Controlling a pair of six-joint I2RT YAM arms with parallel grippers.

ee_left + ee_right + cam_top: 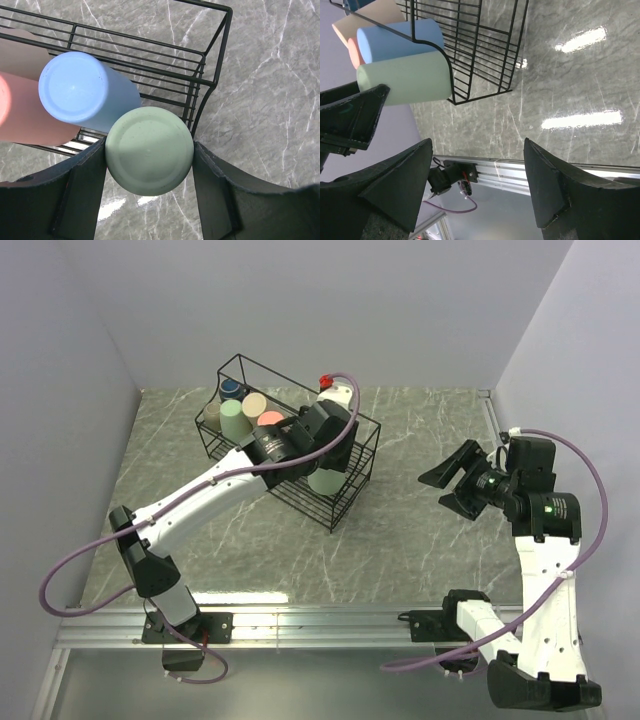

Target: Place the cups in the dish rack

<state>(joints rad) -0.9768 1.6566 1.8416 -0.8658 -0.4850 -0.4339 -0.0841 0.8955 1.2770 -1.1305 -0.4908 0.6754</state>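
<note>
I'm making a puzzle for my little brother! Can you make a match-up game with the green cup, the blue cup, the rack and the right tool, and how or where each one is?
Things:
1. green cup
2. blue cup
3. dish rack
4. right tool

Matches:
A. open, holding nothing
B. made of black wire
C. gripped by the left tool
D. right next to the pink cup

Pairs: 1-C, 2-D, 3-B, 4-A
</note>
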